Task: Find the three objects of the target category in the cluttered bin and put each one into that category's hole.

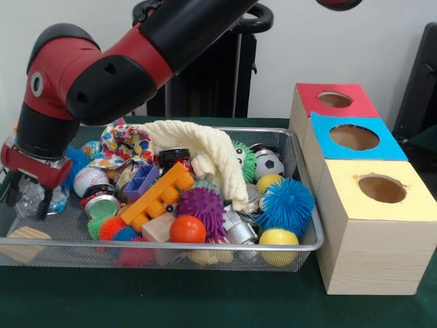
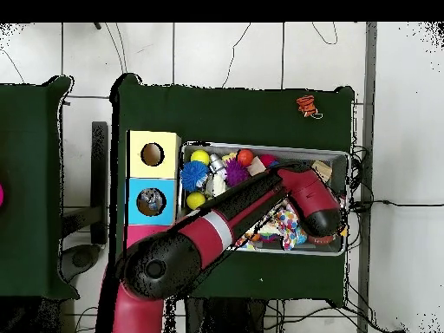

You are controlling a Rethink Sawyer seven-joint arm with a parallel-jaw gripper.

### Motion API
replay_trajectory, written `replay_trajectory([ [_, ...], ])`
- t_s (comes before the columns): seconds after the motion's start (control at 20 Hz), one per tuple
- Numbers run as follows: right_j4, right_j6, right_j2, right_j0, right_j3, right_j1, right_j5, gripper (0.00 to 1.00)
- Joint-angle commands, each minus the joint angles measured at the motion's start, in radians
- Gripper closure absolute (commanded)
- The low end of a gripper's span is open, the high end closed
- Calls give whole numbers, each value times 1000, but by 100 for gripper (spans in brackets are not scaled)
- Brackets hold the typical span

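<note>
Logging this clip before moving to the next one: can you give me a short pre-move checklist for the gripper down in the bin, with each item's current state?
1. Gripper is inside the mesh bin, at its end farthest from the boxes: ok.
2. Something between the fingers: a crinkly clear object sits there, but a firm grasp: cannot tell.
3. Holes unobstructed: red box, blue box and yellow box all show open holes: ok.
4. Path to the boxes: the cream cloth is heaped high mid-bin: not ok for a low sweep.
5. Target category identified: cannot tell.
</note>
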Motion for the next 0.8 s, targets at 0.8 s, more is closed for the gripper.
replay_trajectory([
  [0.8,-128,331,-1,1,-86,161,-278,0],
])
